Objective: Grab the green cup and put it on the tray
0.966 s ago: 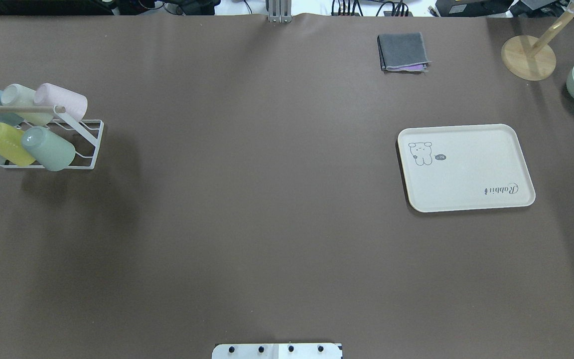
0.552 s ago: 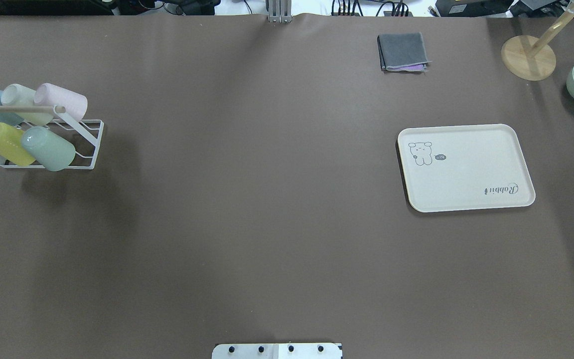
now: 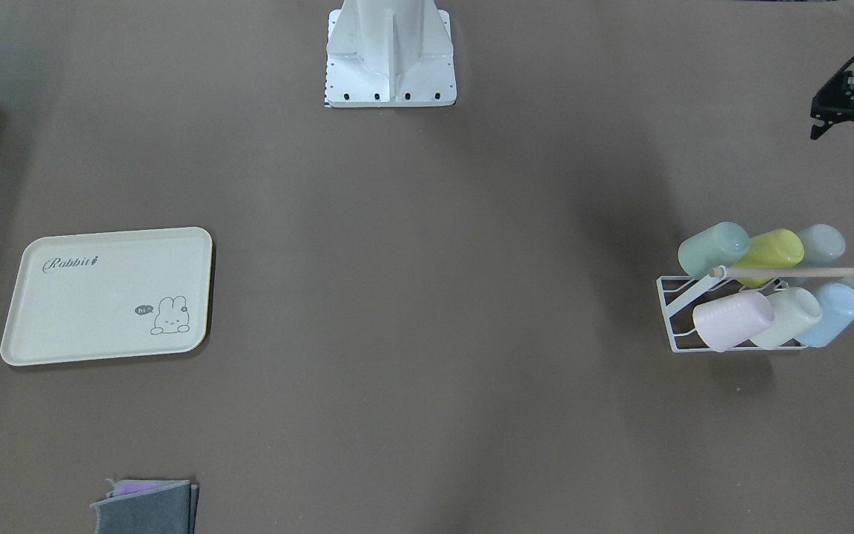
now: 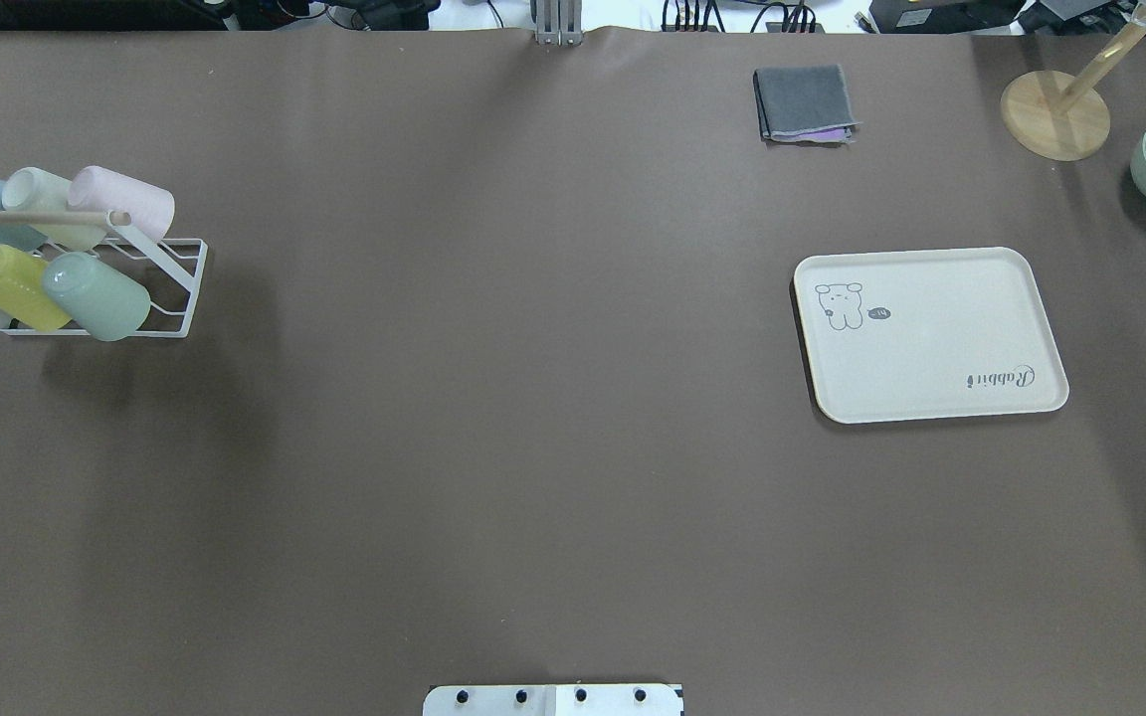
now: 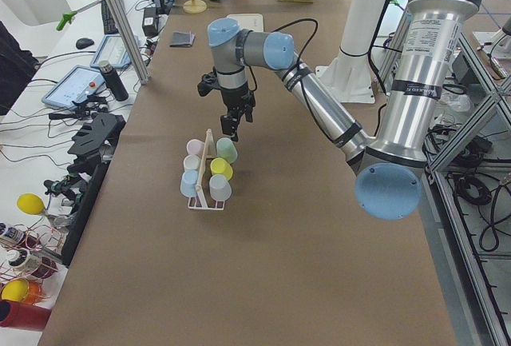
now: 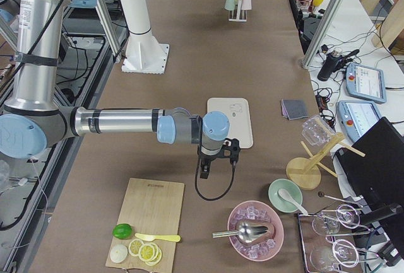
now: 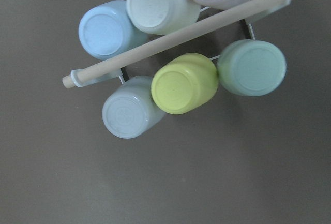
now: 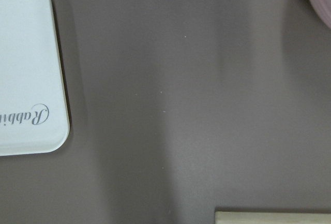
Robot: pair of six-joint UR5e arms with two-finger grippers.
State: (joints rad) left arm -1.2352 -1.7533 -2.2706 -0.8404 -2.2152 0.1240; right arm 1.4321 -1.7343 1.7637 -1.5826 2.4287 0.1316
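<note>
The left gripper, spread open, hangs above the green cup.

Matt plastic green cup (wooden rod)

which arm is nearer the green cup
Left. The left end effector hangs above the rack holding the green cup; the right end effector is far off, by the tray.

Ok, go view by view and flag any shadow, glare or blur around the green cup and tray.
Overhead exterior: even light, the green cup sharp, a broad soft shadow on the table near the rack. Left wrist-mounted: the cup crisp, no glare. Right wrist-mounted: the tray looks cold bluish-white.
</note>
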